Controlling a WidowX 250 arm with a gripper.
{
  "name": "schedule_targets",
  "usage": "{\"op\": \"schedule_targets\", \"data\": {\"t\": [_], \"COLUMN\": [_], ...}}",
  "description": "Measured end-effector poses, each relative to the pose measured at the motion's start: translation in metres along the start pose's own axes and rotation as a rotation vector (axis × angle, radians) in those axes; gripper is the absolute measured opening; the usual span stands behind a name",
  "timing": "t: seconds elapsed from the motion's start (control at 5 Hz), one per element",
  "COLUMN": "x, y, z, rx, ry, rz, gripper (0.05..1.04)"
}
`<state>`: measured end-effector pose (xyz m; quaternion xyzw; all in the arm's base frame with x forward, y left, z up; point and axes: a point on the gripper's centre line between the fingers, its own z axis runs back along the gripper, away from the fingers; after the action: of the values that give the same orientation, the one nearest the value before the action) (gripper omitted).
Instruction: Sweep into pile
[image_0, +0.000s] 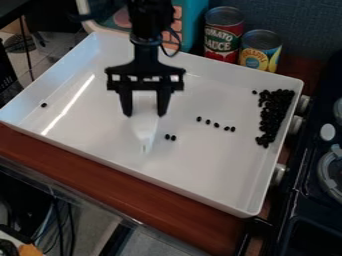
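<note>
The white scraper pointed down from the tool, its long axis running between the fingers and on past their tips toward the near side of the tray, narrowing to its low end; white against white, its edges were hard to make out. The arm came in from the top edge and hung nearly upright, the tool's two fingers pointing straight down over the tray, level with each other. They stood well parted, gripping the scraper between them. Well to the right of the tool lay the pile of black beans, its long axis following the right wall. Nearer, to the tool's lower right, a slanting row of five beans led toward the pile, and a pair sat just below the tool's right finger. One bean lay well apart to the left.
</note>
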<state>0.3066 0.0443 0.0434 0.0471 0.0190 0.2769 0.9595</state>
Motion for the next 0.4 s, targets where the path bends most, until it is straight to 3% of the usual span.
{"op": "schedule_targets", "data": {"t": [0.2,0.4], "x": [-0.0059,-0.0006], "y": [-0.0058,-0.0114], "z": [-0.0068,-0.0125], "rx": [-0.006,-0.002], "ry": [-0.011,-0.061], "rz": [0.010,0.023], "gripper": [0.705,0.705]}}
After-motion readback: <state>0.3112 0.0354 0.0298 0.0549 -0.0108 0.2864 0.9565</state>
